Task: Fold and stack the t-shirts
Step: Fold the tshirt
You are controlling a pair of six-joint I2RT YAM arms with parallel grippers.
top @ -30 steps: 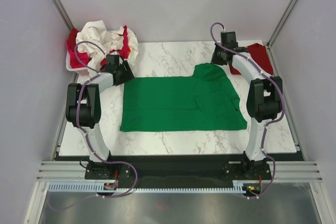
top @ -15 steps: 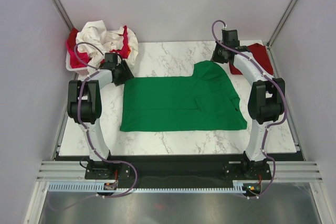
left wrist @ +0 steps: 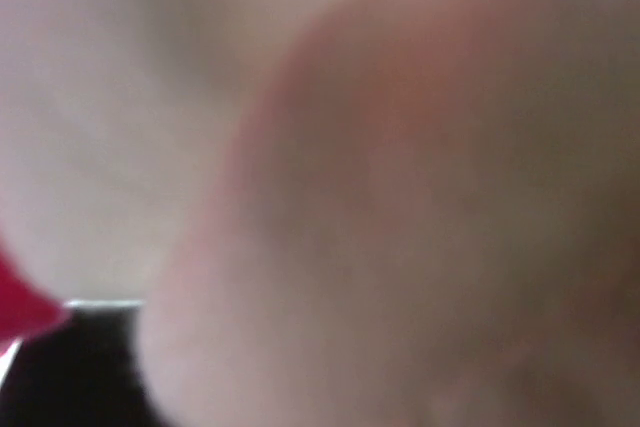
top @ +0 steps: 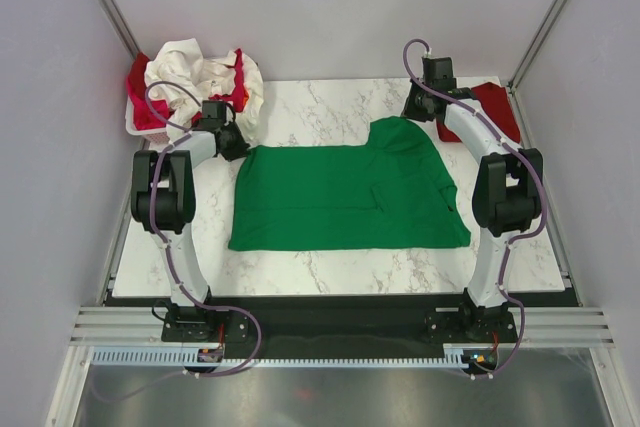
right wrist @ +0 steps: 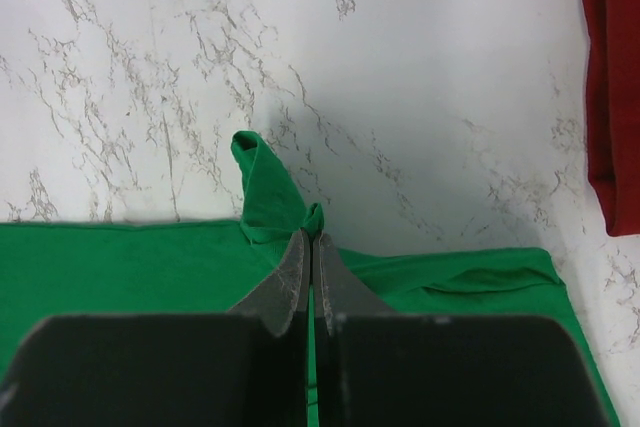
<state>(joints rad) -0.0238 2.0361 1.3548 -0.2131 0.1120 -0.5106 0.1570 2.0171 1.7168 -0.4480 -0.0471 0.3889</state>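
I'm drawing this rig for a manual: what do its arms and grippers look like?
The left arm and right arm have pale grey links, black joints and a purplish cable looped alongside. The right gripper has dark fingers tapering to thin tips from a black block.

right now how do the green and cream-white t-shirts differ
The green t-shirt lies spread flat on the table; the cream-white t-shirt is crumpled in a heap at far left. The right gripper pinches the green t-shirt's edge, not the cream-white t-shirt. Both are plain, single-colour cloth.
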